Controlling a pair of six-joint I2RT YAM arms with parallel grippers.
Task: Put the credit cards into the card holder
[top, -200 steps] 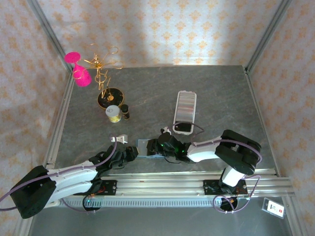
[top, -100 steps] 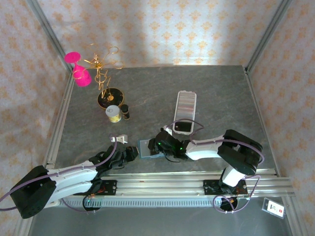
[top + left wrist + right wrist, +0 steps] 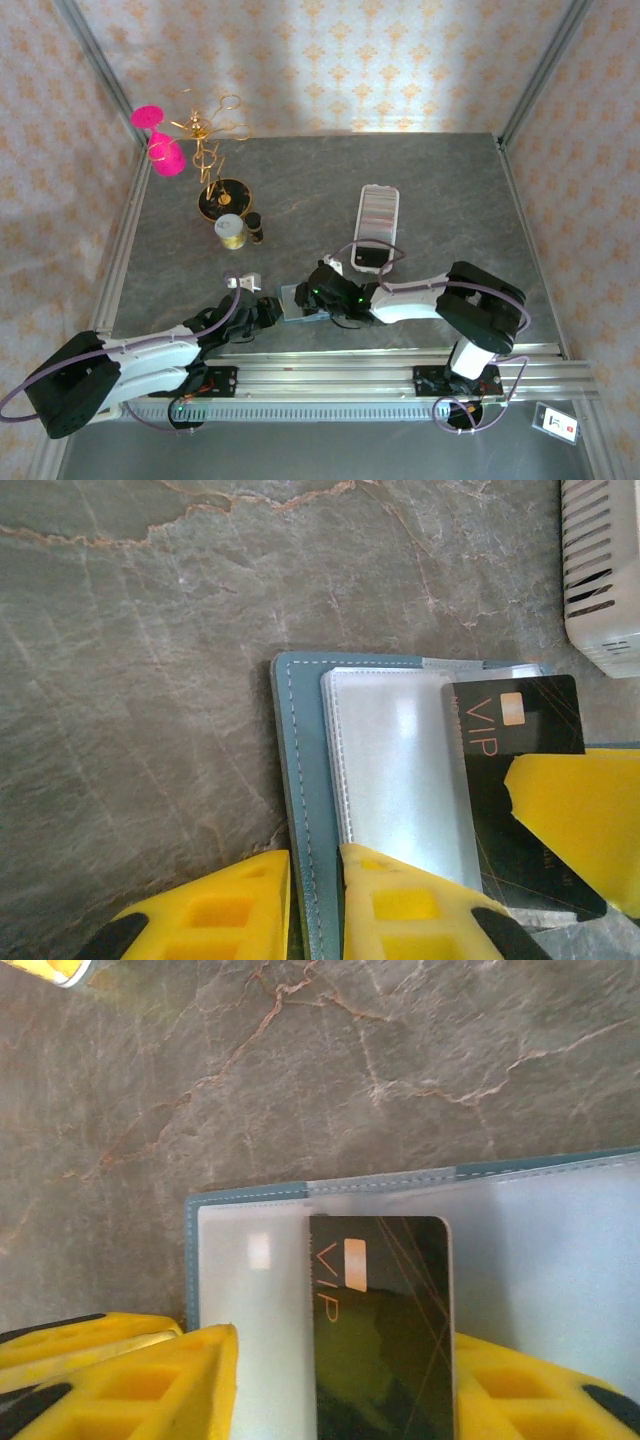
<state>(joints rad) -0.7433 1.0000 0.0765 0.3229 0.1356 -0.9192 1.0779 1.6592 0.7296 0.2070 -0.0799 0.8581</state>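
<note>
The right tool (image 3: 338, 1385), straddling a black card (image 3: 380, 1300), has shifted left over the open holder (image 3: 300, 770) on the counter (image 3: 450, 180); the left tool (image 3: 315, 905) clamps the holder's edge, so the card looks lined up for a sleeve

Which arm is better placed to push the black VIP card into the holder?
Right. The right tool straddles the black VIP card lying on the open card holder; the left tool clamps its teal edge, steadying it.
</note>
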